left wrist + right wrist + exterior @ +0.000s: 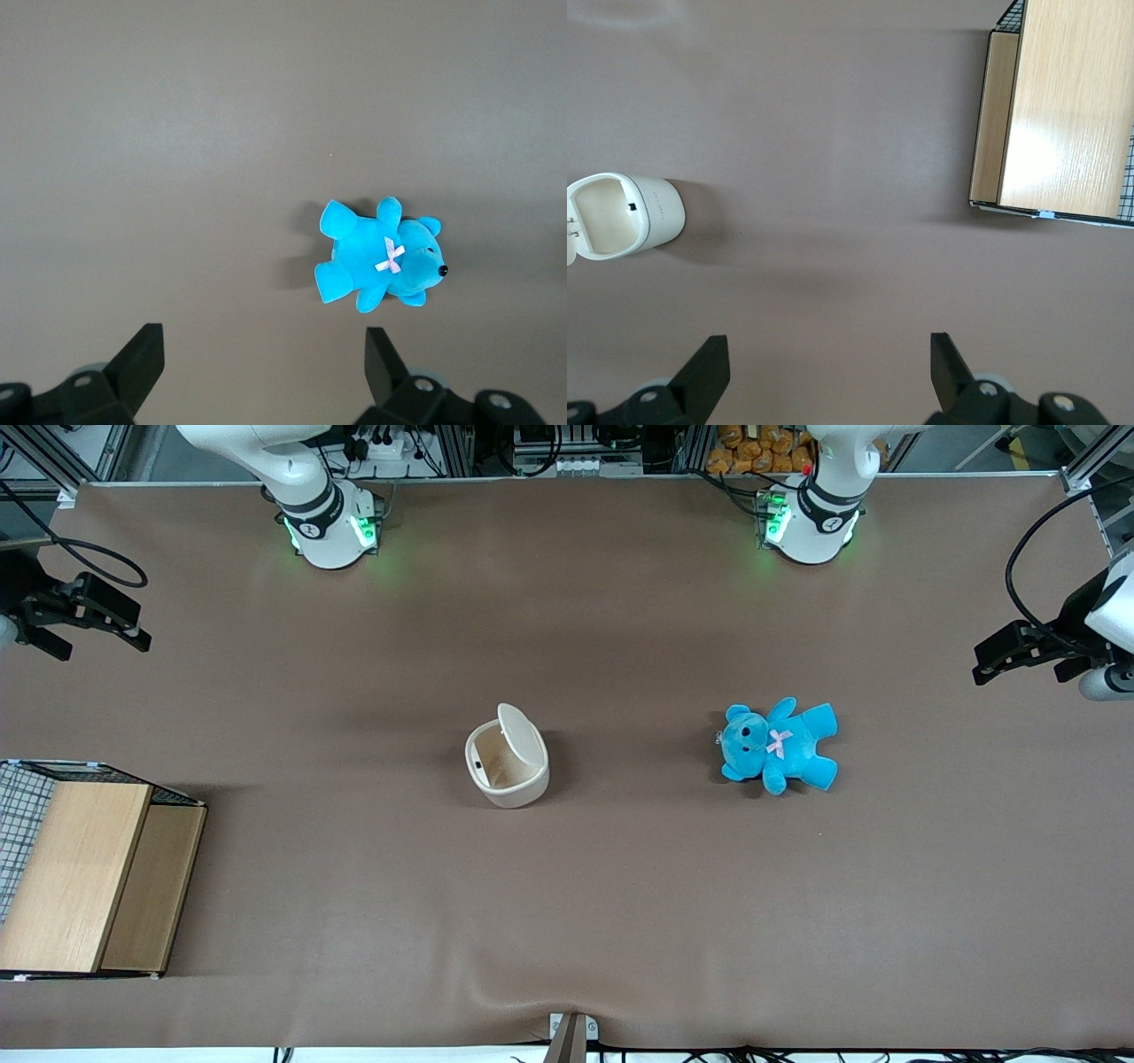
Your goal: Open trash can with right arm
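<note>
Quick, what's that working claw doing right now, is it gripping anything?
Right arm's gripper: open, holding nothing, hanging above bare table, well away from the trash can, whose lid already stands open.

The wooden box (84, 877) ran off the front view's edge; the trash can (622, 215) lid was cropped in the right wrist view; the claw (137, 636) was open at the working arm's end

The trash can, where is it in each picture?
Front view: trash can mid-table, lid up; the tool is open at the working arm's end.
Right wrist view: trash can, lid open.
Left wrist view: not in it.
Shared landmark: wooden box.
</note>
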Robot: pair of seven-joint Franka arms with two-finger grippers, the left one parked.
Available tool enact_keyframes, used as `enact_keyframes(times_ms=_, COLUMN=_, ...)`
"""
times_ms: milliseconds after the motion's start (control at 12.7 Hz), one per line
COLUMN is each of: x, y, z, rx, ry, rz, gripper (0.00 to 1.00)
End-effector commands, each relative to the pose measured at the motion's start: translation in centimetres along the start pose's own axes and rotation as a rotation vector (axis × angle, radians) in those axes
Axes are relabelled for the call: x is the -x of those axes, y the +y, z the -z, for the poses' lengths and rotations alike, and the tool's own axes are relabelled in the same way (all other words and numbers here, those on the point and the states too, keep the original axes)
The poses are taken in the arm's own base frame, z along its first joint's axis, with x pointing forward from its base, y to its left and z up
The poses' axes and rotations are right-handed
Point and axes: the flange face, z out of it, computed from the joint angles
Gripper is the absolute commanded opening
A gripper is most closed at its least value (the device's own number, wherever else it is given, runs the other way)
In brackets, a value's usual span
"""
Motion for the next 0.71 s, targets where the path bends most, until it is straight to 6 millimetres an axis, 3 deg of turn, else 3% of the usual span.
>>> enact_keyframes(times_ms=0, x=0.59, y=0.11, z=0.56, rx=0.021, ry=-0.011, rz=0.013, gripper=1.00)
enact_keyframes(times_ms=632, x=0.31, y=0.16, z=0.83, rx=0.023, ry=-0.002, rz=0.008, gripper=1.00)
